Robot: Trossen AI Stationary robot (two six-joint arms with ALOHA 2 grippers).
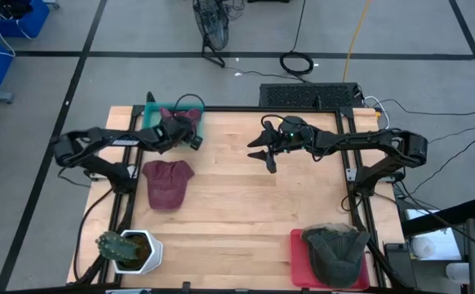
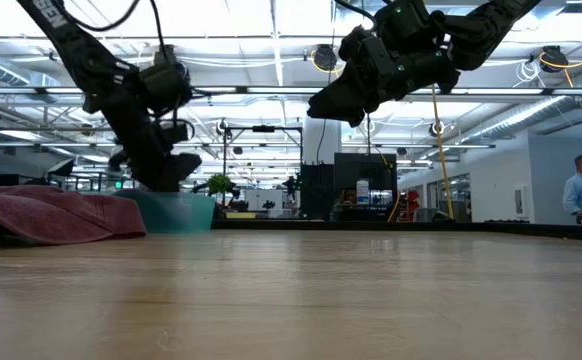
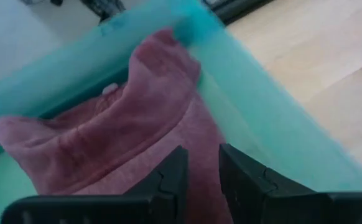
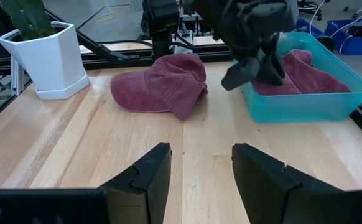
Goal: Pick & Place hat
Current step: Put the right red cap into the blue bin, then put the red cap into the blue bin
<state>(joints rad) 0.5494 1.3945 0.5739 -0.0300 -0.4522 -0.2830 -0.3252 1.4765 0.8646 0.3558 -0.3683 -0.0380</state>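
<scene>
Left tool (image 3: 199, 180) at hat (image 3: 131, 130) in bin (image 3: 262, 118), pinch unclear.

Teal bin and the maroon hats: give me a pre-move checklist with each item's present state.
1. Left gripper over the teal bin: ok.
2. Left fingers pinching the maroon hat in the bin: cannot tell; nearly closed.
3. Second maroon hat lying free on the table: ok.
4. Right gripper open, hanging clear mid-table: ok.
5. Gray hat on the red tray: ok.

Teal bin (image 1: 190, 115) — largely hidden under left gripper (image 1: 178, 131) — and low-view hat (image 2: 56, 213) edge-cropped
</scene>
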